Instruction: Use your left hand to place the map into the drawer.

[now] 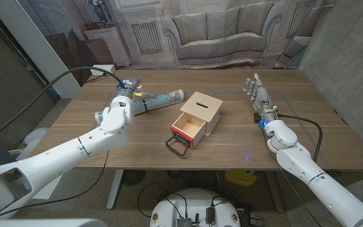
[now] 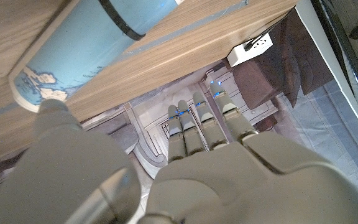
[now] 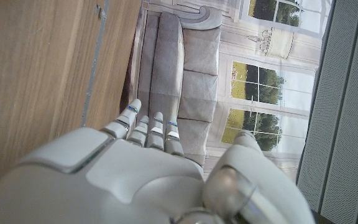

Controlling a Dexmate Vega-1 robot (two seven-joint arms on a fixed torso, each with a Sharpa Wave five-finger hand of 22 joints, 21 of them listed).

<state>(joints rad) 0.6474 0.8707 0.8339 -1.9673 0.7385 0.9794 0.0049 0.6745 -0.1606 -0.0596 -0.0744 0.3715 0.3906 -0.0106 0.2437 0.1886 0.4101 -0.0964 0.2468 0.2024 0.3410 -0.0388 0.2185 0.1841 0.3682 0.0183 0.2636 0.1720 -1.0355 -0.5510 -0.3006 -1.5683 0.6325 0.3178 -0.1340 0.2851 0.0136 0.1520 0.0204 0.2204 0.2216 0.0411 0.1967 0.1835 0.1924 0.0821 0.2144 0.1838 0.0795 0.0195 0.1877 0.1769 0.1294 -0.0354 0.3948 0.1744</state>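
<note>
While the left hand [image 1: 123,101] hovers with fingers extended and holding nothing, just beside the rolled map [image 1: 159,101], it should close around the roll's middle. The map lies flat on the table [image 1: 74,123], long axis running toward the open drawer [image 1: 191,128].

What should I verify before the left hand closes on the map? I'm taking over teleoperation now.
1. Drawer open: ok, pulled out of the wooden box.
2. Map rolled and banded: ok, lying on the table.
3. Left hand at the map: ok, near its middle.
4. Left hand's fingers closed on the map: not ok, extended past it.
5. Right hand out of the way: ok, apart from the box.
6. Map fits the drawer: cannot tell.
</note>
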